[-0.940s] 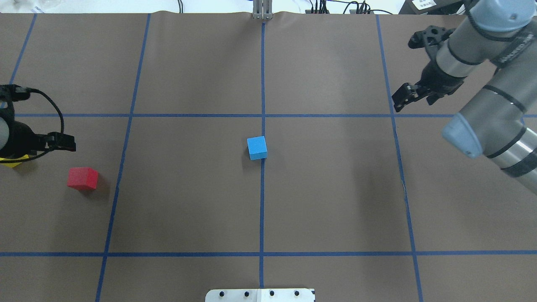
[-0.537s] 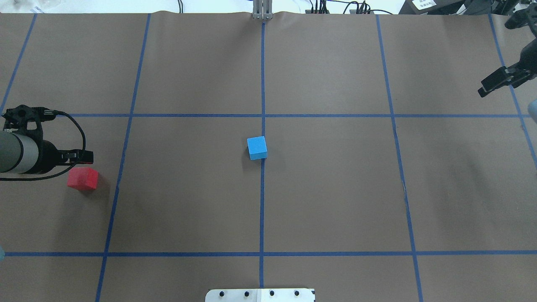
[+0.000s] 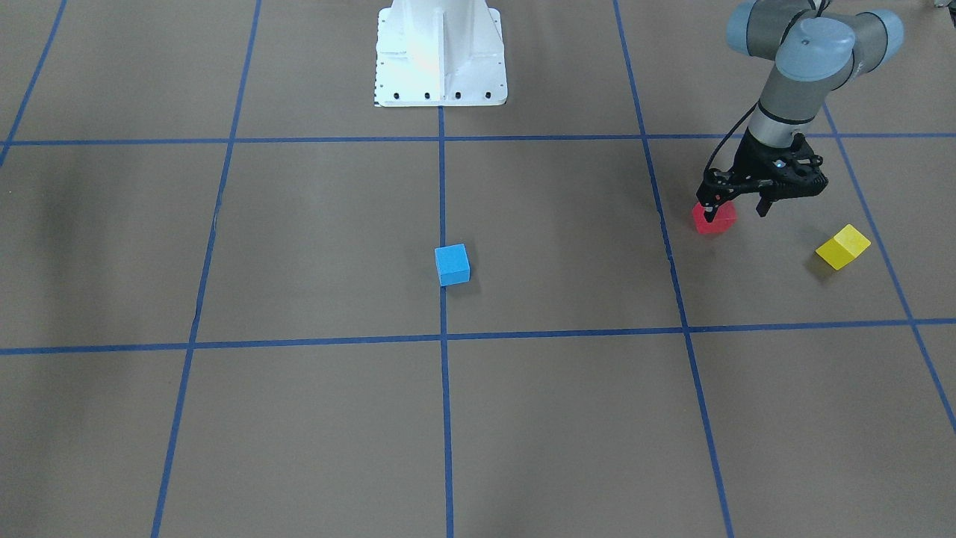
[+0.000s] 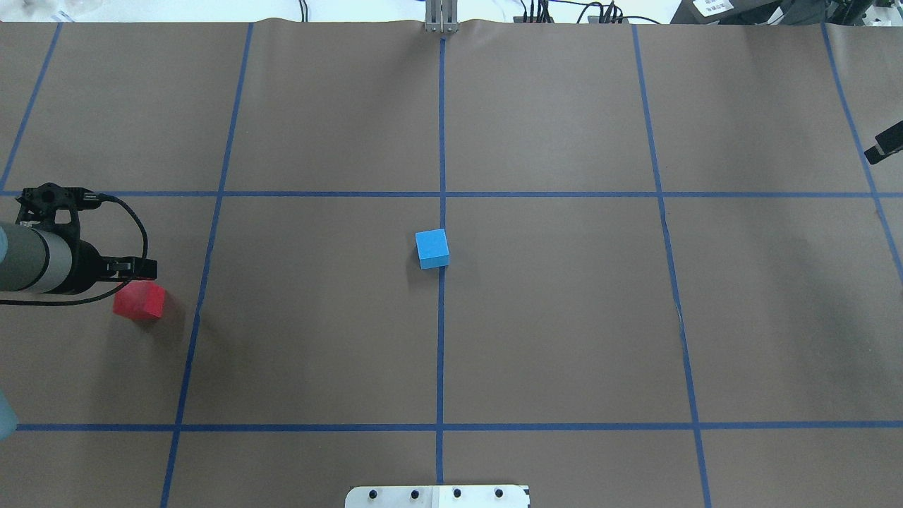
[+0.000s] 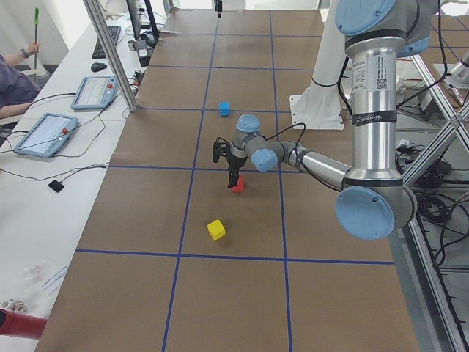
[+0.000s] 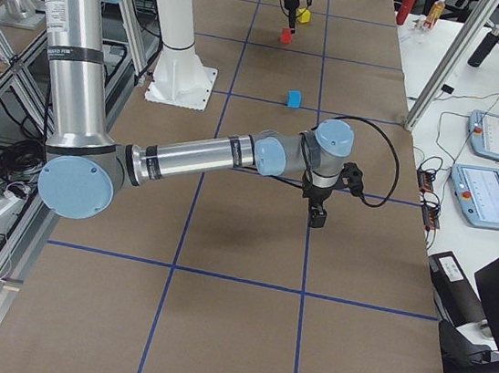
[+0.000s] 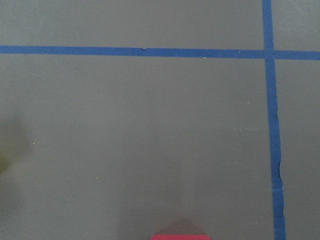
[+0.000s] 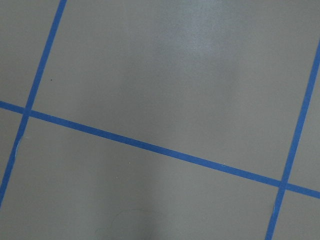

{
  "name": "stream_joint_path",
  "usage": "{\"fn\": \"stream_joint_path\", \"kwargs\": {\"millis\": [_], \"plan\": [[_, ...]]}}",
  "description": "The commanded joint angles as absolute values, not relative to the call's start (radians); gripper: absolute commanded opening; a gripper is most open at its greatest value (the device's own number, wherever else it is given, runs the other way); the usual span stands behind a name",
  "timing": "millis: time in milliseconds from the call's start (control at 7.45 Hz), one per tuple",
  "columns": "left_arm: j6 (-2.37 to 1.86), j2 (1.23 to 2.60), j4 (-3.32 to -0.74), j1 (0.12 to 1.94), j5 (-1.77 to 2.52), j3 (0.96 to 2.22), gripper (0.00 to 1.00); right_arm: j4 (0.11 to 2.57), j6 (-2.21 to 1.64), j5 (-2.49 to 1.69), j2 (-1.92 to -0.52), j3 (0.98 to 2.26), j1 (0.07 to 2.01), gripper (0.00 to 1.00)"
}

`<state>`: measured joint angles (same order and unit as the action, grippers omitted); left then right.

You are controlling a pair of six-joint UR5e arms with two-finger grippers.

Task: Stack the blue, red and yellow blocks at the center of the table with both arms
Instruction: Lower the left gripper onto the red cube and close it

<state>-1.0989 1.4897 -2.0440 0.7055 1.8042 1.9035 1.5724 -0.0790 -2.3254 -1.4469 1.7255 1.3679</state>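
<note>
The left gripper [image 3: 734,214] is hanging low over the red block [image 3: 715,219], pointing down at a slight tilt with its 2 fingers spread wide. In the front-facing view, 1 finger is crossing in front of the block and the other is standing off to its side. Whether either is touching the block cannot be told. The left wrist camera is catching only a sliver of red at the bottom of its picture.

The red block is sitting on the table [image 4: 564,317] toward the edge on the robot's left. The yellow block [image 3: 842,246] is lying near it, closer to that same edge and a little toward the operators' edge, turned diagonally to the tape grid. The blue block [image 4: 432,248] is resting at the table's center, against the middle tape line [image 4: 440,353]. All 3 blocks are lying singly.

The right gripper [image 6: 316,219] is hovering above the table toward the edge on the robot's right, pointing down. Only a fingertip is showing in the overhead view, but its fingers are spread wide. The white pedestal base [image 3: 441,60] is standing at the middle of the robot's edge.
</note>
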Motion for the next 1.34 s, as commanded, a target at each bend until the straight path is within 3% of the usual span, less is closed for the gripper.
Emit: {"fn": "stream_joint_path", "kwargs": {"millis": [0, 537, 671, 806, 940, 1208], "plan": [[-1.100, 1.491, -2.049, 0.693, 1.807, 1.888, 0.99, 1.574, -0.077, -2.357, -1.454, 1.724, 1.396, 1.00], [-1.101, 1.512, -2.048, 0.661, 1.810, 1.856, 0.99, 1.574, -0.077, -2.367, -1.465, 1.727, 1.419, 1.00], [-1.103, 1.513, -2.048, 0.654, 1.812, 1.853, 0.95, 1.574, -0.077, -2.367, -1.466, 1.729, 1.425, 1.00], [-1.103, 1.511, -2.046, 0.653, 1.825, 1.856, 0.40, 1.574, -0.077, -2.367, -1.468, 1.732, 1.434, 1.00], [-1.103, 1.502, -2.045, 0.653, 1.825, 1.859, 0.00, 1.574, -0.077, -2.367, -1.474, 1.736, 1.442, 1.00], [-1.098, 1.494, -1.978, 0.669, 1.900, 1.949, 0.00, 1.574, -0.077, -2.370, -1.482, 1.735, 1.451, 1.00]]}}
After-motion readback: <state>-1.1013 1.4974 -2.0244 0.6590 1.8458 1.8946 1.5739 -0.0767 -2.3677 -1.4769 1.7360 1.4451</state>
